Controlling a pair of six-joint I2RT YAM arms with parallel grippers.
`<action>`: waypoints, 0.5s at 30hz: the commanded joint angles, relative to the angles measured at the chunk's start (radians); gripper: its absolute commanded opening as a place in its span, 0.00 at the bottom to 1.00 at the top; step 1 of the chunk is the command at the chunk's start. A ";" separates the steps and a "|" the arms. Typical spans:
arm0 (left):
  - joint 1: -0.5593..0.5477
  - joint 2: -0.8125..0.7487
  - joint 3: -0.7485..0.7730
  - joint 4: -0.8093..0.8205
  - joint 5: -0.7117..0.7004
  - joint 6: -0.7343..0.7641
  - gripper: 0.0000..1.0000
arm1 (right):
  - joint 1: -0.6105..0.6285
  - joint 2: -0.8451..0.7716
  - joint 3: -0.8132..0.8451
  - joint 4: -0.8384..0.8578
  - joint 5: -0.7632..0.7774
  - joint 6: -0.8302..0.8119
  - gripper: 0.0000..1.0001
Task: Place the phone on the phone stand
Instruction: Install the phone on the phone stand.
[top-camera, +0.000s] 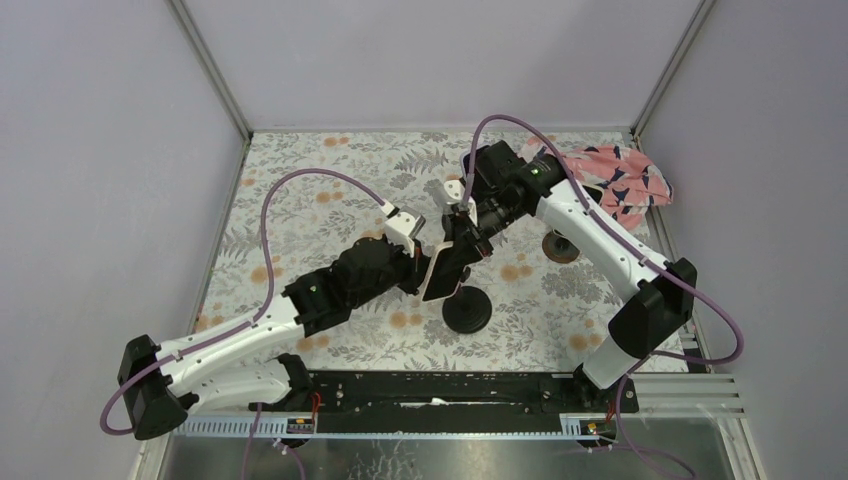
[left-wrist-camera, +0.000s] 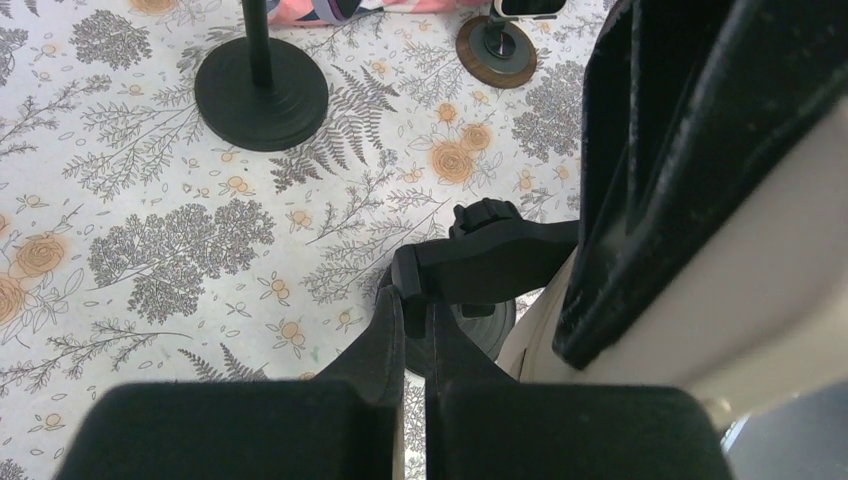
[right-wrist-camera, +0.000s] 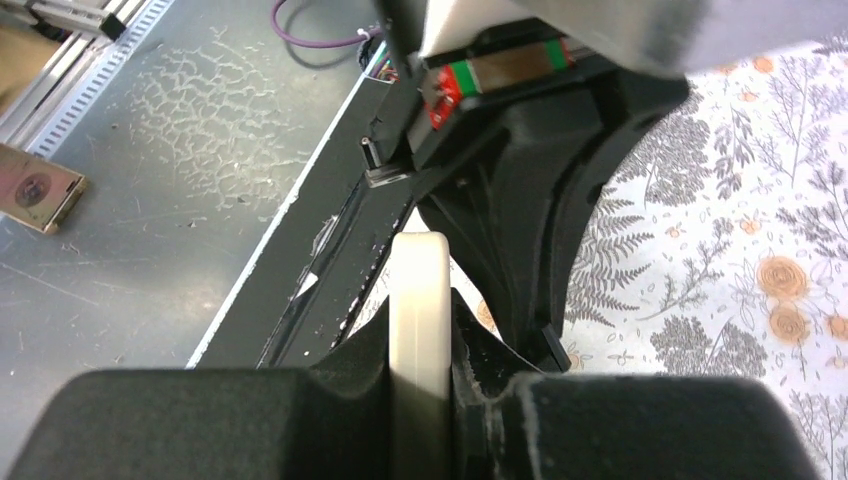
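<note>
Two claws: right claw (right-wrist-camera: 420, 335) clamps the one phone (right-wrist-camera: 420, 285) edgewise; left claw (left-wrist-camera: 415, 305), pinched closed, touches the one phone stand (top-camera: 466, 311).

Two robot arms, the left arm (top-camera: 230, 335) and the right arm (top-camera: 600, 235); two grippers, left gripper (left-wrist-camera: 413, 300) and right gripper (right-wrist-camera: 420, 325); one phone (top-camera: 440, 272); three stand bases: near black base (left-wrist-camera: 485, 325), far black base (left-wrist-camera: 260, 90), brown base (left-wrist-camera: 497, 55); one pink cloth (top-camera: 620, 185); two purple cables (top-camera: 300, 185).

Phone stand (top-camera: 466, 310) stands mid-desk (top-camera: 330, 180), phone (top-camera: 443, 272) tilted just above its base. Smaller stand (top-camera: 560, 248) lies to its right. Cloth (top-camera: 625, 185) lies behind, far right corner.
</note>
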 joint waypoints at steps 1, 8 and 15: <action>0.007 -0.016 0.016 0.055 -0.023 0.011 0.00 | -0.071 -0.061 0.009 0.042 0.071 0.117 0.00; 0.008 0.052 0.057 0.046 0.001 0.038 0.00 | -0.080 -0.052 -0.002 0.025 0.063 0.116 0.00; 0.008 0.082 0.101 -0.007 -0.018 0.086 0.00 | -0.116 -0.016 -0.007 0.005 0.151 0.134 0.00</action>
